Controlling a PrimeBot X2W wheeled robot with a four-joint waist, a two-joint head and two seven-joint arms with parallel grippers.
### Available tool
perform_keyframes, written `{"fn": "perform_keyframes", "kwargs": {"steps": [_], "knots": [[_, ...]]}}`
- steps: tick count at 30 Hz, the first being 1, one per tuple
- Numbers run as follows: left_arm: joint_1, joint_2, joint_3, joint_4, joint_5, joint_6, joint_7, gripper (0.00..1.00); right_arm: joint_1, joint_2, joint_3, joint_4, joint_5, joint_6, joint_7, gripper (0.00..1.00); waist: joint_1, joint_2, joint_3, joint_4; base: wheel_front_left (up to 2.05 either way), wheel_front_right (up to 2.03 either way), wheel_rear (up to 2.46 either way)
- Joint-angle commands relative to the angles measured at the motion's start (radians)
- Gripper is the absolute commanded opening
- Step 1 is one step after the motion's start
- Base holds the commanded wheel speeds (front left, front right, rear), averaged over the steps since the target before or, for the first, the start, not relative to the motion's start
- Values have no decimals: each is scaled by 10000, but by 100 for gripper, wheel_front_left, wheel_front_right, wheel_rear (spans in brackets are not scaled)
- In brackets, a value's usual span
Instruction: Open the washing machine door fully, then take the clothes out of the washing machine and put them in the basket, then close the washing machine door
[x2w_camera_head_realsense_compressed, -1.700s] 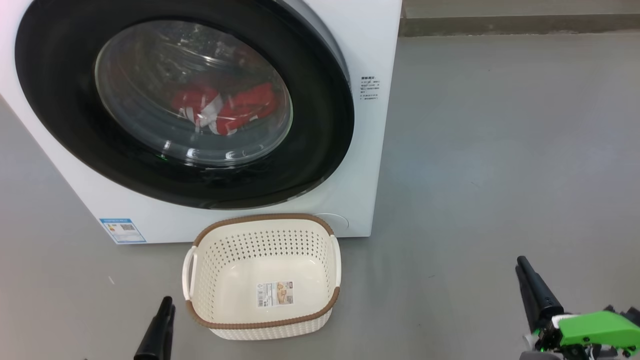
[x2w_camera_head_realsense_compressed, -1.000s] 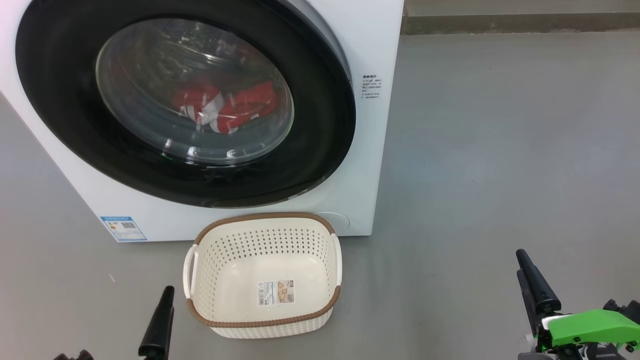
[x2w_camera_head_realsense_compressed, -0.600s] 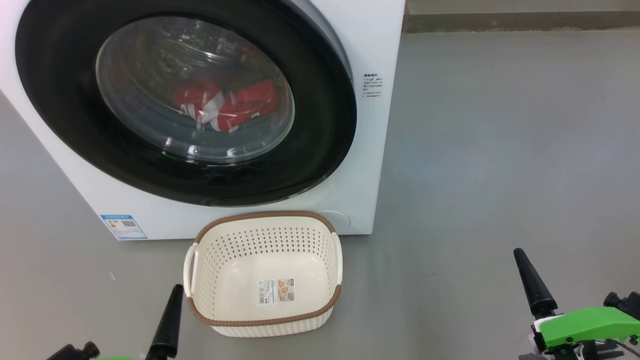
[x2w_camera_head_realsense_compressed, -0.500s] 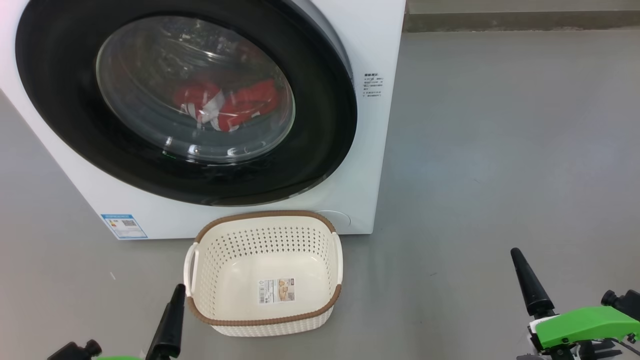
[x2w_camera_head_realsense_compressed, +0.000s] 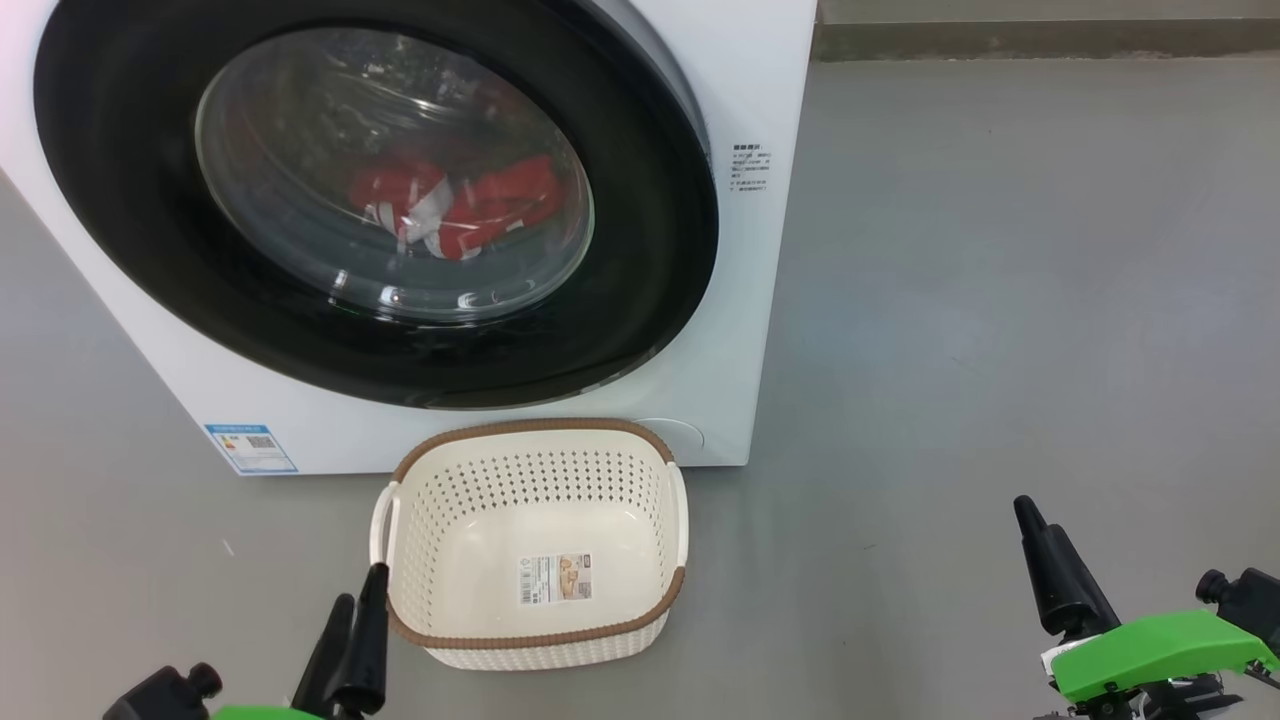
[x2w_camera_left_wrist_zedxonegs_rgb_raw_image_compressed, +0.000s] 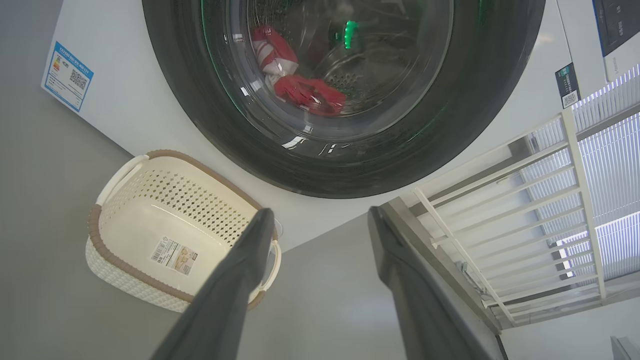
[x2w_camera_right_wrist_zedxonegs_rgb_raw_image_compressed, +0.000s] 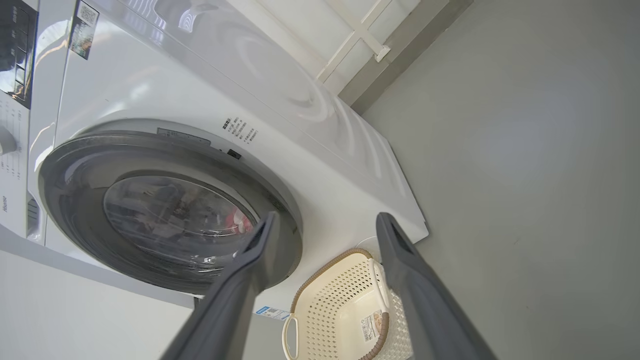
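Note:
The white washing machine (x2w_camera_head_realsense_compressed: 740, 300) stands at the upper left, and its black-rimmed washing machine door (x2w_camera_head_realsense_compressed: 640, 250) covers the drum. Red and white clothes (x2w_camera_head_realsense_compressed: 480, 210) lie behind the glass, and they show again as clothes (x2w_camera_left_wrist_zedxonegs_rgb_raw_image_compressed: 310, 95) in the left wrist view. The cream basket (x2w_camera_head_realsense_compressed: 530, 490) sits empty on the floor in front of the machine. My left gripper (x2w_camera_head_realsense_compressed: 360, 585) is open at the basket's near left corner, holding nothing. My right gripper (x2w_camera_right_wrist_zedxonegs_rgb_raw_image_compressed: 326, 216) is open and empty, low on the right, with both fingers (x2w_camera_head_realsense_compressed: 1055, 580) seen from the head.
Bare grey floor (x2w_camera_head_realsense_compressed: 1000, 300) stretches to the right of the machine up to a wall base (x2w_camera_head_realsense_compressed: 1040, 40). A white railing with blinds (x2w_camera_left_wrist_zedxonegs_rgb_raw_image_compressed: 550, 200) stands beyond the machine's side. The control panel (x2w_camera_right_wrist_zedxonegs_rgb_raw_image_compressed: 15, 50) is at the machine's top.
Both grippers have turned in the head view. The left fingers have moved right, towards the basket's corner. The picture has shifted slightly. Both grippers have opened fully.

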Motion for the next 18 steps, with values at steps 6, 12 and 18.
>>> {"fn": "perform_keyframes", "kwargs": {"steps": [6,12,18], "knots": [[-45,149,6,-486,1084,166,-281,100,-15,-263,239,-344,-953,3,-279,100,-1,0,12,19,0,0,0],[-1,155,-84,-600,1873,257,-457,100,15,-325,333,-384,-1620,3,-455,100,-1,0,12,26,0,0,0],[39,162,-178,-697,2646,330,-634,100,63,-381,389,-429,-2258,3,-632,100,-1,0,20,40,0,0,0]]}}
